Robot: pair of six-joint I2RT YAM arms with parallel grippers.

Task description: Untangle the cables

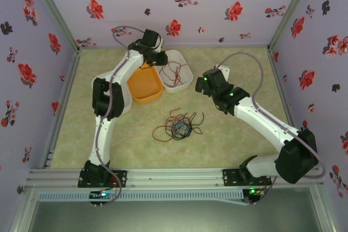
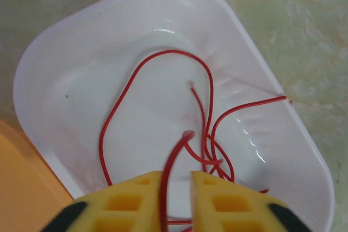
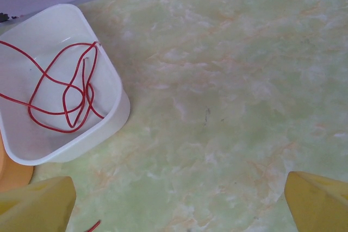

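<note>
**Table** [image 1: 228, 134]: green marbled top. The cables sit in two places, noted below.

**Arms:** The left arm [image 1: 109, 101] reaches to the far side, its wrist over the bins. The right arm [image 1: 261, 115] is bent in toward the centre.

**Bins:** The white bin [image 1: 186, 77] is at far centre, with the orange bin [image 1: 144, 88] touching it on the left.

**Tangle** [image 1: 179, 126]: red, black and blue-green wires are knotted together at mid-table, well apart from both grippers.

**Red wire** [image 2: 173, 161]: more than one strand lies looped in the white bin, and one end rests across the rim.

**Right gripper** [image 3: 176, 202]: fingers spread wide and holding nothing, over bare table just beside the white bin.

**Left gripper** [image 2: 175, 180]: low over the white bin, fingers parted only narrowly. A red wire runs up through the gap. The gap looks wider than the wire, so I judge the wire loose, not pinched.

**Risks:**
- The wire may catch on a finger edge when the left gripper lifts, because the gap is so tight. That would drag it back out of the bin.
- The end on the rim could tip the loop over the side if it is nudged.
- With the tangle, pulling one strand without pinning the rest would likely tighten the knot or tow the whole bundle.
</note>
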